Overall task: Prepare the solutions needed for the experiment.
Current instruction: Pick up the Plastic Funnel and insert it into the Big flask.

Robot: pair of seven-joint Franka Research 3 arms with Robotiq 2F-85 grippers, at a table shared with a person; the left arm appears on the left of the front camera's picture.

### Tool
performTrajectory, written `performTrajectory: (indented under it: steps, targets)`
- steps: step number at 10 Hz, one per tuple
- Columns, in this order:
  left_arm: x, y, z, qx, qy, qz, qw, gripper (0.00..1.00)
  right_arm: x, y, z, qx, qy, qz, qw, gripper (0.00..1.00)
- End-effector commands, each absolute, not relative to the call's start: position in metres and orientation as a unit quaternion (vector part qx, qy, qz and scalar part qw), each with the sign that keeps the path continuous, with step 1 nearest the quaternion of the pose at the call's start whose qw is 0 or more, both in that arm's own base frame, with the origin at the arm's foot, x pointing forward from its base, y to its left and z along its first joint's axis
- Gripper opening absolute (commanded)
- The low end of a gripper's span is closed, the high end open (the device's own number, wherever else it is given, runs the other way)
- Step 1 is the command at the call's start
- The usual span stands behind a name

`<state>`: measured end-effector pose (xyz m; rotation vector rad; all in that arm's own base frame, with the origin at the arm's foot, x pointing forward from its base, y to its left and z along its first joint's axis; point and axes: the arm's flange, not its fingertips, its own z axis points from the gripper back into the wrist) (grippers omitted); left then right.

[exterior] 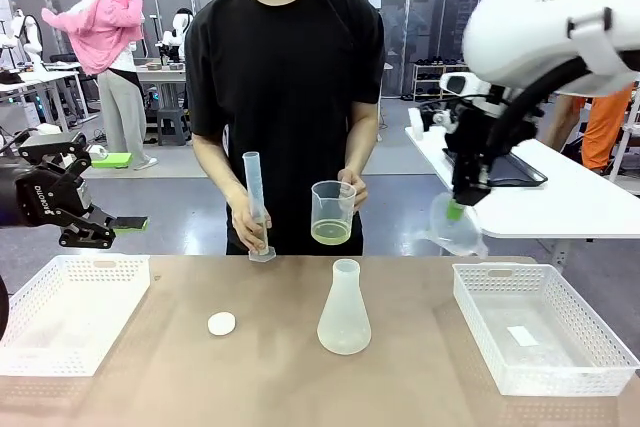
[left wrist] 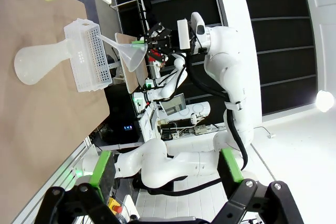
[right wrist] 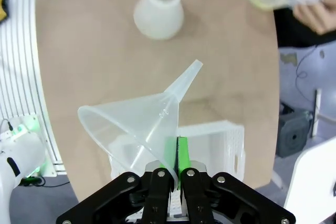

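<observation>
On the counter (exterior: 200, 377), a white cap (exterior: 221, 323) and a frosted Erlenmeyer flask (exterior: 344, 317) stand between the left basket (exterior: 100, 261) and the right basket (exterior: 505, 268), each at its own edge. The left fingers (left wrist: 102, 174) are spread, beyond the left edge. The right fingers (right wrist: 169, 156) pinch a clear funnel (right wrist: 134, 124) above the far edge, toward the right. At the far edge a person's hand (exterior: 353, 188) holds a beaker (exterior: 333, 209) with pale yellow-green solution (exterior: 331, 234) at its bottom.

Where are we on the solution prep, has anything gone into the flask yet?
Done: the flask stands uncapped, with the cap beside it, and the right hand is shut on the funnel. Under way: the person holds a beaker of yellow-green solution and a cylinder. To do: the funnel is not yet over the flask, which looks empty. The left hand is open, holding nothing.
</observation>
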<state>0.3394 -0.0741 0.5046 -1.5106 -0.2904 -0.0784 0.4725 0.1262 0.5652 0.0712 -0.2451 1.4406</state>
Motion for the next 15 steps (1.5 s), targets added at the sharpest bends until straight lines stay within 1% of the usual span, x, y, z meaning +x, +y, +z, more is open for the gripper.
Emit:
performTrajectory:
  steps: [1, 2, 4, 7, 8, 11, 12, 14, 15]
  targets:
    - [0.339, -0.077, 0.508, -0.691, -0.132, -0.033, 0.709, 1.0, 0.493, 0.142, 0.584, 0.074, -0.091, 0.666, 0.736, 0.04]
    - [0.339, -0.077, 0.508, -0.691, -0.132, -0.033, 0.709, 1.0, 0.498, 0.153, 0.589, 0.071, -0.071, 0.669, 0.737, 0.04]
    - [0.339, -0.077, 0.508, -0.691, -0.132, -0.033, 0.709, 1.0, 0.505, 0.173, 0.597, 0.107, -0.043, 0.659, 0.743, 0.04]
    - [0.339, -0.077, 0.508, -0.691, -0.132, -0.033, 0.709, 1.0, 0.514, 0.198, 0.6, 0.113, -0.04, 0.674, 0.729, 0.04]
    - [0.339, -0.077, 0.508, -0.691, -0.132, -0.033, 0.709, 1.0, 0.502, 0.184, 0.594, 0.104, -0.041, 0.678, 0.727, 0.04]
    - [0.339, -0.077, 0.508, -0.691, -0.132, -0.033, 0.709, 1.0, 0.508, 0.192, 0.596, 0.105, -0.04, 0.68, 0.724, 0.04]
    - [0.339, -0.077, 0.508, -0.691, -0.132, -0.033, 0.709, 1.0, 0.507, 0.199, 0.596, 0.098, -0.011, 0.696, 0.712, 0.04]
    - [0.339, -0.077, 0.508, -0.691, -0.132, -0.033, 0.709, 1.0, 0.512, 0.218, 0.609, 0.081, 0.027, 0.7, 0.709, 0.04]
    - [0.339, -0.077, 0.508, -0.691, -0.132, -0.033, 0.709, 1.0, 0.516, 0.231, 0.612, 0.078, 0.052, 0.709, 0.699, 0.04]
